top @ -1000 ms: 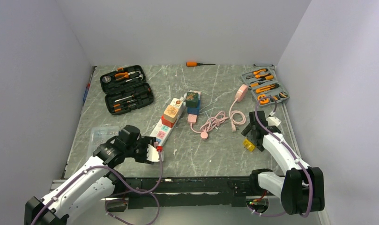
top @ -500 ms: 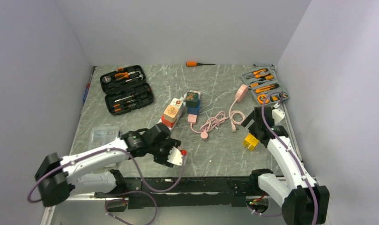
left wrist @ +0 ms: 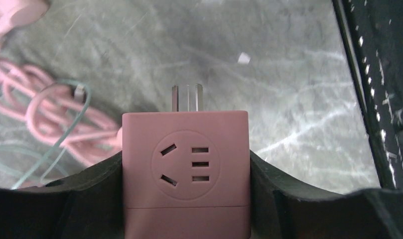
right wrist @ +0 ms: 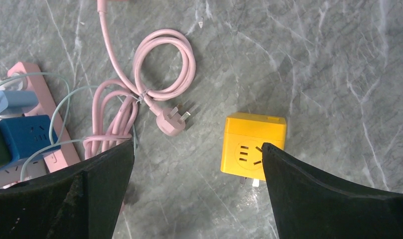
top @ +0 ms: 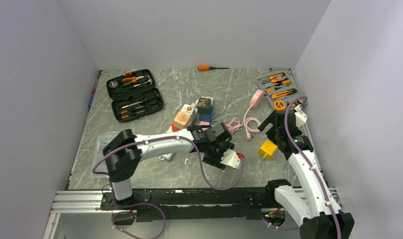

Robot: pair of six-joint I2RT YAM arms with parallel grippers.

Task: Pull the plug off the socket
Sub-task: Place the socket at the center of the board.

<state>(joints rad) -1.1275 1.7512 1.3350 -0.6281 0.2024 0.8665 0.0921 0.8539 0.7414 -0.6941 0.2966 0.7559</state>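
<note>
The left claw [left wrist: 185,211] was partly closed on a pink cube-shaped plug adapter [left wrist: 185,159], one finger against each side face. This left the socket face towards the wrist camera and the metal prongs [left wrist: 187,97] pointing away. The prongs stood bare over the grey marbled table [left wrist: 299,74], so this plug was judged to be clear of any socket. The side grip probably suited a straight pull along the prongs.

The right claw [right wrist: 195,164] was spread fully wide and held nothing. It hung over a yellow cube-shaped plug adapter [right wrist: 253,149] that lay loose on the table, apart from both fingers. Just beside it lay a coiled pink cable [right wrist: 162,59] ending in a three-pin plug [right wrist: 172,122].

Farther out, a pink power strip [right wrist: 42,112] carried a blue cube adapter [right wrist: 22,134]. In the top view, a white power strip [top: 172,135] carried a cream-and-orange cube [top: 182,119], with a dark green cube [top: 204,105] close by.

By count there were two claws, two cubes off their sockets and at least three seated. There were also two strips, at least two cables, an open black tool case [top: 134,94], an open grey tool case [top: 281,91] and one orange-handled screwdriver [top: 209,67].
</note>
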